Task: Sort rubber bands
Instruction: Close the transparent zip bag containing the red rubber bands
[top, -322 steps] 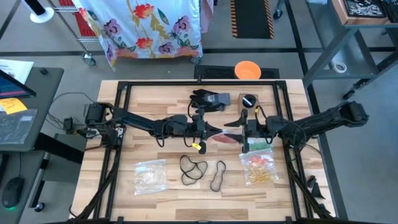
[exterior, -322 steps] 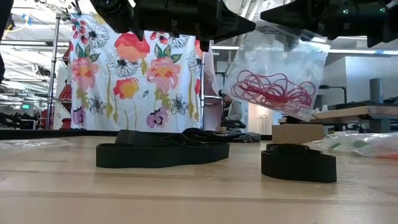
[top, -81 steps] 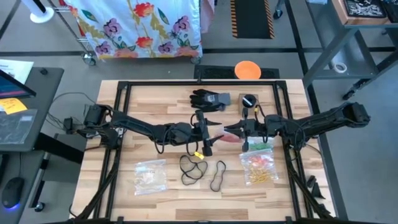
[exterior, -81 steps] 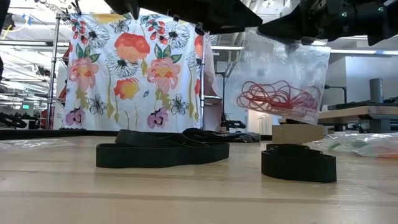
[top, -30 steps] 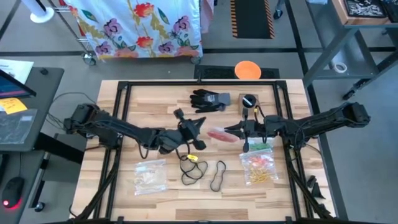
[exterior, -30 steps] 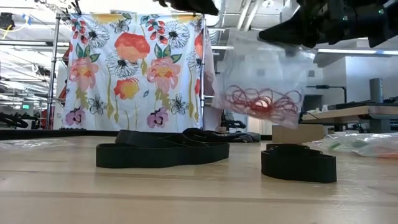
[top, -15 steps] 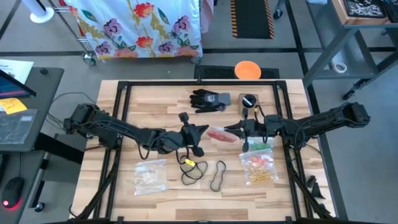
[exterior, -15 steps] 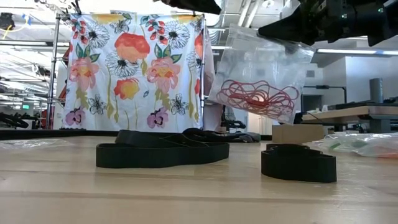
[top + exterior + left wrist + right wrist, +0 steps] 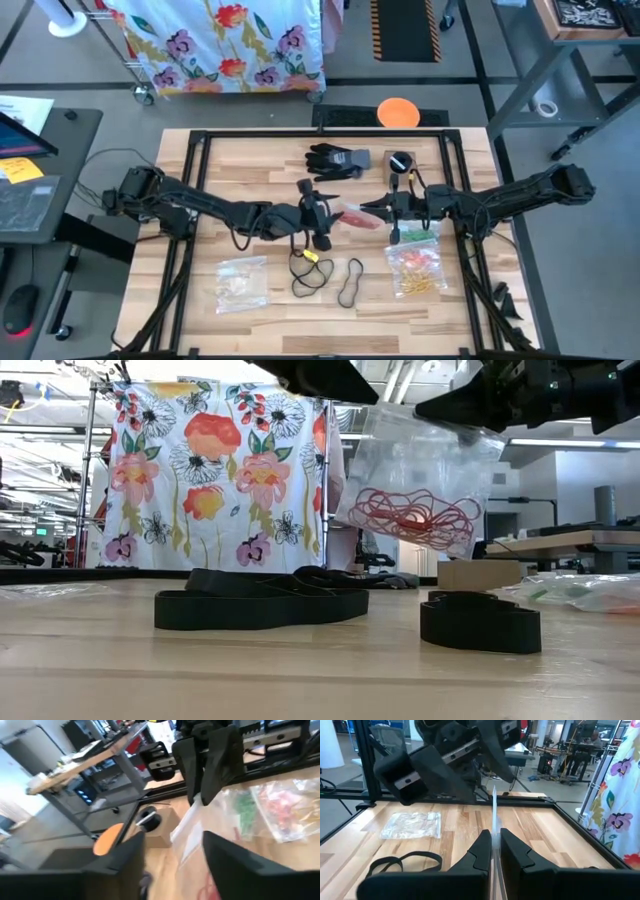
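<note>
Red rubber bands [image 9: 415, 515] hang bunched in a clear bag [image 9: 352, 217] held above the table, just right of the left gripper [image 9: 320, 218], whose fingers [image 9: 122, 862] stand spread with the bag's mouth edge between them. The right gripper [image 9: 385, 208], right of the bag, pinches its upper edge with fingers pressed together. The low view shows the red loops sagging; the high view shows black bands [image 9: 312, 272] lying below the bag, nearer the left gripper.

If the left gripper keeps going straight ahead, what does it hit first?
Most likely the clear bag of red bands hanging from the right gripper; the left gripper, fingers open, points at it, though depth is unclear.
</note>
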{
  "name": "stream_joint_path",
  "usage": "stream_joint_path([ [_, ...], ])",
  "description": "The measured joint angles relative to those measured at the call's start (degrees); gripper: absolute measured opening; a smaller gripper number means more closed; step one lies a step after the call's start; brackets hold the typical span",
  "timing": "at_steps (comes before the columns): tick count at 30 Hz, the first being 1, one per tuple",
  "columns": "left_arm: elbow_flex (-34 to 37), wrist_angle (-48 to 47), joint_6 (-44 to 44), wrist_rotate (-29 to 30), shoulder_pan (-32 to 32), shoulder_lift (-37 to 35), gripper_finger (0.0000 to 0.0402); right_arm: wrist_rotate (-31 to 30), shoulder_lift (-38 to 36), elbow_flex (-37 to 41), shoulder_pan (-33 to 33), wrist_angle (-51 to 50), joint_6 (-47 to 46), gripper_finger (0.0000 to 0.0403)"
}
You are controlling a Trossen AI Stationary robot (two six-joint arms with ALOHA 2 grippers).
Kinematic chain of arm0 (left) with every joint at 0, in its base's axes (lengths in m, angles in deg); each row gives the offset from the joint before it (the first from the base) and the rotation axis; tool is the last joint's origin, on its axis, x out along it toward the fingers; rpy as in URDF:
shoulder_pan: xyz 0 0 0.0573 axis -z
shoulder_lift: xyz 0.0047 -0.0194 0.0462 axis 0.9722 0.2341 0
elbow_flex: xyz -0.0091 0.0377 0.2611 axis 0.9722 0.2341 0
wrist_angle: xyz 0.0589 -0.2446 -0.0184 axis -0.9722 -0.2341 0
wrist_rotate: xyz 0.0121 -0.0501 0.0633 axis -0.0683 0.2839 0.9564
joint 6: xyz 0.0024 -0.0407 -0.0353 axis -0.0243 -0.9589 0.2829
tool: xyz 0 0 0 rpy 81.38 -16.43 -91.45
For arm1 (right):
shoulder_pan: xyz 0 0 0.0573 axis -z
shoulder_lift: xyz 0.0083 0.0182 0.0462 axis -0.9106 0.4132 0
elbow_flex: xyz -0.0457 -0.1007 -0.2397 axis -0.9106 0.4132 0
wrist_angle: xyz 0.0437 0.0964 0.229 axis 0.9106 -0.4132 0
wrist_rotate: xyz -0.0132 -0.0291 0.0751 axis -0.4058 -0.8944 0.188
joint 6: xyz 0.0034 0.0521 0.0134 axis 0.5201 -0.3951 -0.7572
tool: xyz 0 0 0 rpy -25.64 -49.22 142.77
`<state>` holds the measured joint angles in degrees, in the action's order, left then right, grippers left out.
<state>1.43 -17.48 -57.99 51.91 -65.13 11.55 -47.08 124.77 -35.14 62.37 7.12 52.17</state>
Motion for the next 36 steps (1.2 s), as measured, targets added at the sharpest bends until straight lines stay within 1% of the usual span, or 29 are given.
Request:
stream_joint_path([
  [3, 0.0, 0.0, -1.98, -4.06, -1.03, 0.0, 0.0244, 0.0, 0.0, -0.02, 0.0, -0.07, -0.02, 0.0022],
  [6, -0.03, 1.85, -2.86, -9.84, -2.53, 1.5, 0.028, 0.0, 0.0, -0.02, 0.0, -0.11, -0.02, 0.0022],
  [9, -0.02, 5.21, -2.09, -12.84, -3.83, 4.28, 0.0292, -0.03, 0.0, -0.02, 0.0, 0.08, -0.02, 0.0022],
  [12, 0.0, 8.7, -0.98, -13.25, -4.55, 6.1, 0.0293, -0.03, 0.0, -0.02, 0.0, 0.11, -0.02, 0.0022],
  [18, -0.02, 10.68, -1.12, -13.25, -4.6, 6.32, 0.0274, -0.03, 0.0, -0.02, 0.0, -0.33, -0.02, 0.0022],
  [24, -0.02, 12.4, -1.02, -13.24, -3.97, 6.21, 0.0242, -0.03, 0.0, -0.02, 0.0, -0.74, -0.04, 0.0022],
  [36, -0.02, 12.02, -1.76, -13.21, -3.96, 6.21, 0.0143, -0.03, 0.0, -0.02, 0.0, -0.56, -0.04, 0.0022],
])
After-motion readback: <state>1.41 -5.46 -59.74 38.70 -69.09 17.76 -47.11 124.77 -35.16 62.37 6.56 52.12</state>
